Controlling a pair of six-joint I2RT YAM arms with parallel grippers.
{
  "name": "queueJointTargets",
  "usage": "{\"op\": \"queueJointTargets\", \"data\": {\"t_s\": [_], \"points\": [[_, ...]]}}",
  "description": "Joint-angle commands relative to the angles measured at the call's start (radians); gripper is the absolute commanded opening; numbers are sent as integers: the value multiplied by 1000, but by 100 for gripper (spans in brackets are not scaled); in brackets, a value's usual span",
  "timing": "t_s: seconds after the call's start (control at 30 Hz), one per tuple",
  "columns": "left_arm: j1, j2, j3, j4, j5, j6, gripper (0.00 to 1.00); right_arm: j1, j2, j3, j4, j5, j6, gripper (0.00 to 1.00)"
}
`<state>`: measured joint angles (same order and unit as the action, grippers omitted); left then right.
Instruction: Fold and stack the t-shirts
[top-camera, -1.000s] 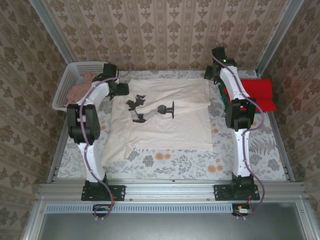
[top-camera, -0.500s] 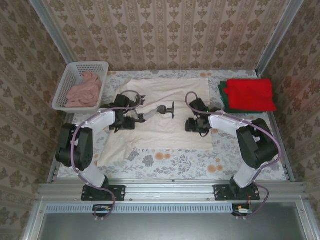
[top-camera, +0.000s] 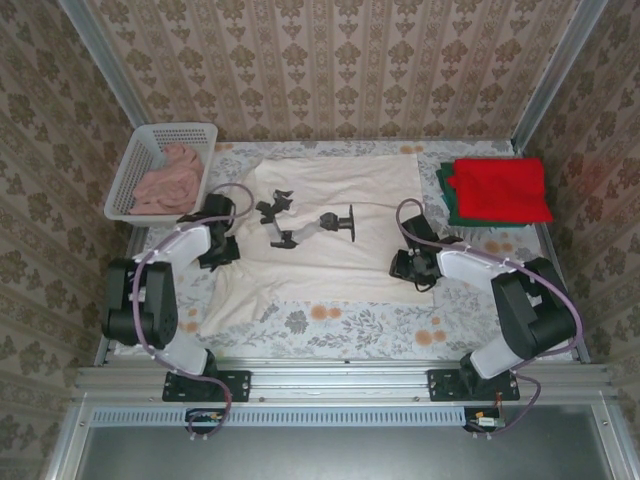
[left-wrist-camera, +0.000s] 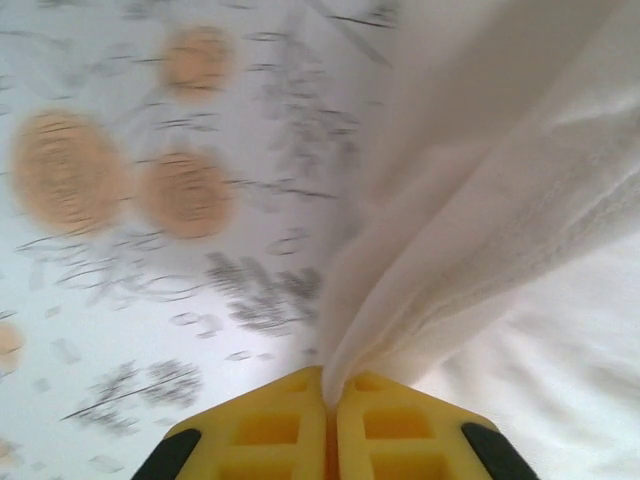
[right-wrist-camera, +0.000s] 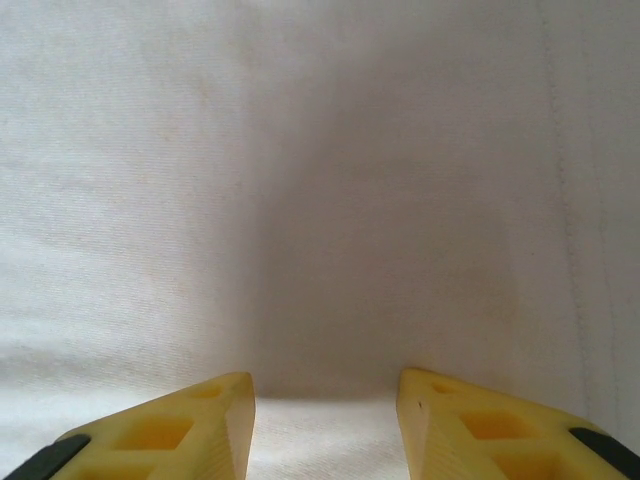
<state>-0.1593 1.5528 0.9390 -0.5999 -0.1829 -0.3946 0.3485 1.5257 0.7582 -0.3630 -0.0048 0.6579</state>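
I am working the cream-white t-shirt (top-camera: 330, 250), which is lying spread across the middle of the worktop (top-camera: 400, 330). The red t-shirt (top-camera: 500, 188) is sitting folded on the dark green t-shirt (top-camera: 446, 208) at the far right. The left jaws are pinching tight on a gathered fold at the shirt's left edge, with cloth running straight out from between them. The right jaws are standing part open, close over flat cloth near the right edge and gripping nothing that I can see. To fold cleanly, I am judging that the right side needs to be taking as firm a bite as the left — then both should be lifting together, level and unhurried, so the cloth is not dragging or twisting.
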Motion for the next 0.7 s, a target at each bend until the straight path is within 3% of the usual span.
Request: {"op": "queueJointTargets", "data": {"t_s": [0.0,0.1,0.2,0.27,0.3,0.43,0.5,0.53,0.6,0.67], "points": [[69,-84,-49,-31,11,-18,10,-15,-42,-18,-84,44,9,45],[134,-121,-76,-33,20,-16,11,-53,-76,-25,-122,55,-18,46],[156,-134,-89,-51,-19,-44,19,-69,-152,-30,-150,60,-38,46],[167,-154,-104,-73,-93,-69,21,-46,-212,-30,-165,57,-37,47],[177,-162,-112,-77,-121,-76,29,-28,-236,-28,-168,59,-34,48],[218,-178,-136,-81,-141,-97,37,78,-281,-23,-209,89,1,50],[188,-230,-156,-57,-123,-98,42,141,-261,-28,-164,92,23,51],[164,-268,-166,-29,-95,-95,50,172,-229,-23,-117,86,28,51],[100,-323,-188,49,-7,-85,60,214,-128,18,-54,72,20,51],[-1,-330,-182,114,48,-103,64,232,8,77,-47,77,21,50]]}}
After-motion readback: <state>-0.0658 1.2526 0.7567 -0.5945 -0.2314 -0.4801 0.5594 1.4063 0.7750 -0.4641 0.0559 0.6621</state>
